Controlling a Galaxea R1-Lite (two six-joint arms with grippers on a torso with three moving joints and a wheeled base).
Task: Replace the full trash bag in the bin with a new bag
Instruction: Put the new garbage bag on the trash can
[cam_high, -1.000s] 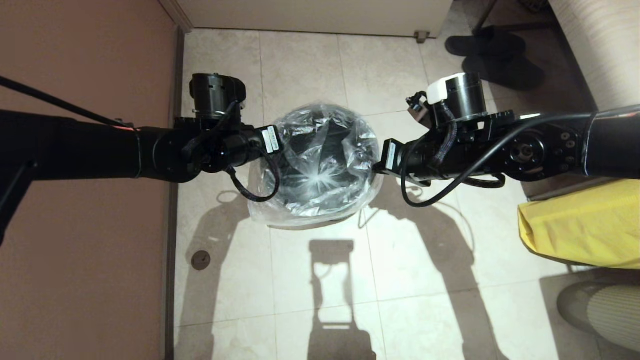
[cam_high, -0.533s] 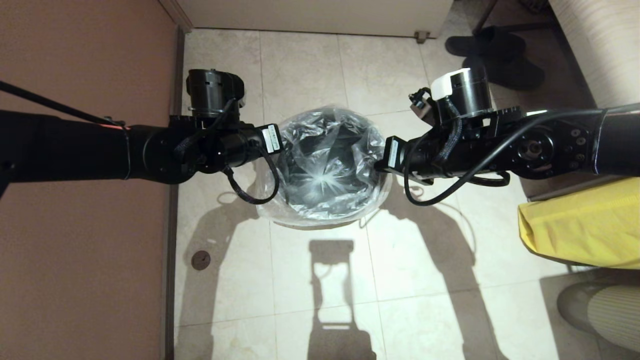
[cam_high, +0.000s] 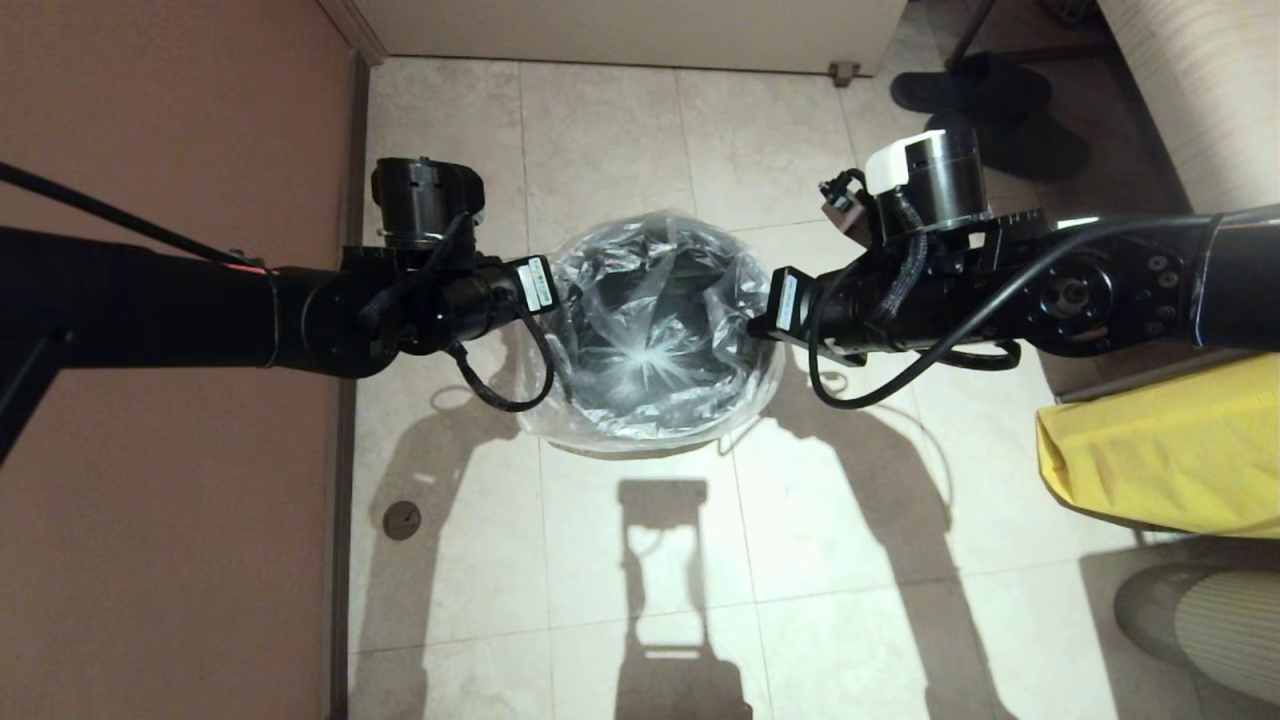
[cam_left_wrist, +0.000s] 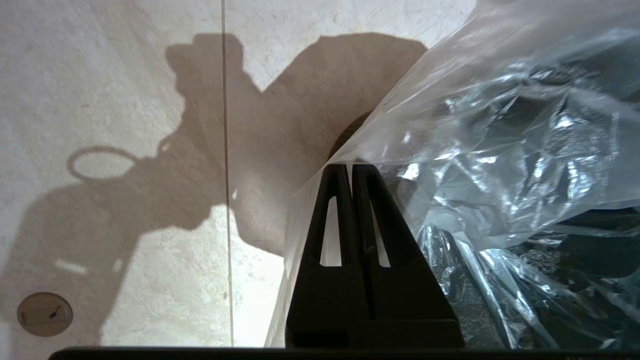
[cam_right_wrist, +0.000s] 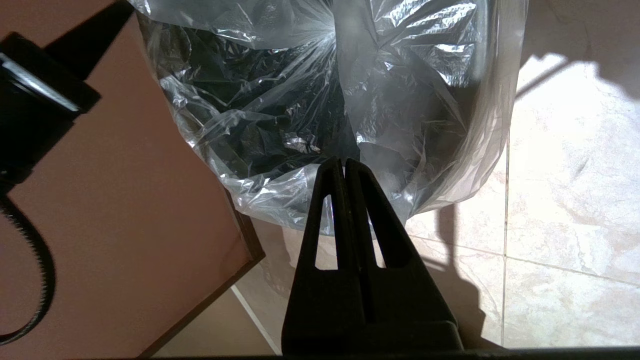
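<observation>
The bin (cam_high: 690, 275) stands on the tiled floor between my two arms, and its dark inside shows only through the new bag (cam_high: 650, 350). This clear, crinkly bag is spread over the bin's mouth and hangs down its outside. My left gripper (cam_left_wrist: 348, 168) is shut on the bag's edge (cam_left_wrist: 380, 125) at the bin's left side. My right gripper (cam_right_wrist: 345, 162) is shut on the bag's edge (cam_right_wrist: 280, 195) at the bin's right side. In the head view only the left fingers are hidden under the wrist.
A brown wall (cam_high: 170, 500) runs close along the left of the bin. A yellow sheet (cam_high: 1160, 450) lies at the right, with a striped object (cam_high: 1210, 620) below it. Black slippers (cam_high: 990, 100) sit at the far right, and a round floor cover (cam_high: 401, 520) near the wall.
The right wrist has shifted slightly toward the far side. The bag has drawn a little to the right and settled lower round the bin. Both grippers stay shut on it.
</observation>
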